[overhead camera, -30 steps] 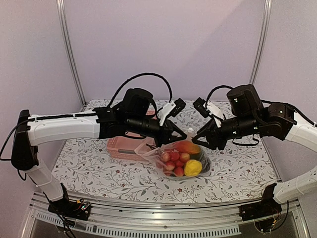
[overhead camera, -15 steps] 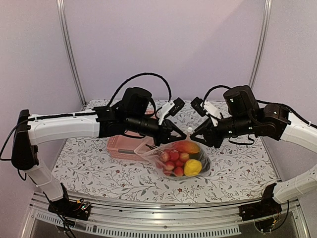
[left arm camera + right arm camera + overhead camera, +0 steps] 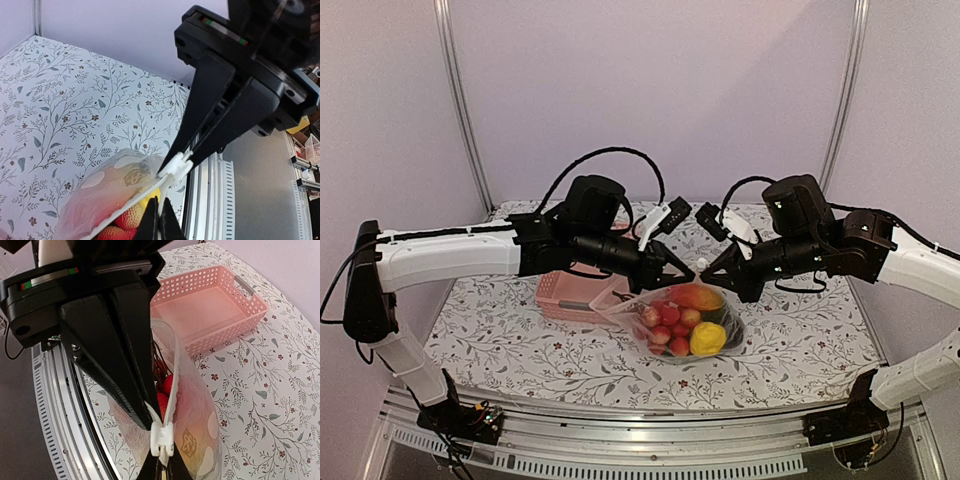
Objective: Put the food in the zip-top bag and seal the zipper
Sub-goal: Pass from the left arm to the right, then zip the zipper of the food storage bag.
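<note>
The zip-top bag [image 3: 685, 322] lies mid-table holding the food [image 3: 670, 318]: red round pieces, a yellow one [image 3: 709, 338] and an orange mango [image 3: 698, 296]. My left gripper [image 3: 690, 275] comes from the left and is shut on the zipper strip [image 3: 127, 207] at the bag's raised mouth; its tips [image 3: 160, 201] pinch the white edge. My right gripper [image 3: 710, 272] faces it, shut on the bag's edge beside the white slider [image 3: 162, 436] at the zipper's end, as its own view [image 3: 164, 456] shows. Red food [image 3: 167, 384] shows through the part of the mouth that still gapes.
The pink slotted basket [image 3: 565, 295] stands just left of the bag, under the left arm, and looks bare inside [image 3: 210, 310]. The metal table rail [image 3: 220, 200] runs along the near edge. Both arms meet over the bag's top.
The right gripper has moved left to the bag's mouth and closed on the edge beside the white slider. The left gripper has kept its grip; the bag has barely shifted.
</note>
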Robot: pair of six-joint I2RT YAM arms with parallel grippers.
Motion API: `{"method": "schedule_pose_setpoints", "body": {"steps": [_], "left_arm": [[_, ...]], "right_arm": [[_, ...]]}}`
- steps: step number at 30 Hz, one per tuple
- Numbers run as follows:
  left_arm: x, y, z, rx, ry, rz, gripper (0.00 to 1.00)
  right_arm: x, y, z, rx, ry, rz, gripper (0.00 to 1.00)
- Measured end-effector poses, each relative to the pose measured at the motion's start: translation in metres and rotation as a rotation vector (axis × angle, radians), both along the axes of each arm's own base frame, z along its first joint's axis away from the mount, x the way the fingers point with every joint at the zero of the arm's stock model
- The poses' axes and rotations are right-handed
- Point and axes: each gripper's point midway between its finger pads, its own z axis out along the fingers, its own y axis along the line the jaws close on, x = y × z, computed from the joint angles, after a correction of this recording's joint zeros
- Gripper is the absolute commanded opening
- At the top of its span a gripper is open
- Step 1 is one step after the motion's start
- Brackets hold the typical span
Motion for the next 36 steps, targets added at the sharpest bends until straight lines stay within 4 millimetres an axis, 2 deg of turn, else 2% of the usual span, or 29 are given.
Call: {"method": "schedule_pose_setpoints", "body": {"steps": [2, 7, 10, 12, 17, 20, 23, 29, 36], "left_arm": [[0.0, 0.001, -0.001, 0.004, 0.003, 0.001, 0.05], [0.002, 0.001, 0.001, 0.013, -0.002, 0.011, 0.29], [0.005, 0.005, 0.006, 0.015, -0.016, 0.03, 0.39], [0.005, 0.01, 0.017, 0.003, -0.039, 0.047, 0.45], [0.004, 0.023, 0.062, -0.082, -0.14, 0.071, 0.55], [0.001, 0.024, 0.082, -0.137, -0.201, 0.058, 0.57], [-0.001, 0.02, 0.085, -0.162, -0.237, 0.025, 0.57], [-0.002, 0.005, 0.061, -0.142, -0.241, -0.053, 0.53], [-0.004, -0.005, 0.033, -0.105, -0.219, -0.108, 0.31]], "right_arm": [[0.0, 0.0, 0.0, -0.001, -0.004, 0.004, 0.0], [0.0, 0.0, 0.004, -0.001, -0.01, 0.008, 0.0], [-0.001, -0.001, 0.008, -0.005, -0.016, 0.013, 0.0], [-0.002, -0.002, 0.01, -0.012, -0.019, 0.019, 0.0], [-0.004, -0.004, 0.01, -0.033, -0.018, 0.034, 0.0], [-0.005, -0.003, 0.009, -0.042, -0.014, 0.044, 0.0], [-0.007, -0.003, 0.008, -0.048, -0.008, 0.057, 0.0], [-0.008, -0.002, 0.01, -0.046, -0.004, 0.065, 0.0], [-0.008, -0.002, 0.011, -0.052, 0.001, 0.066, 0.0]]}}
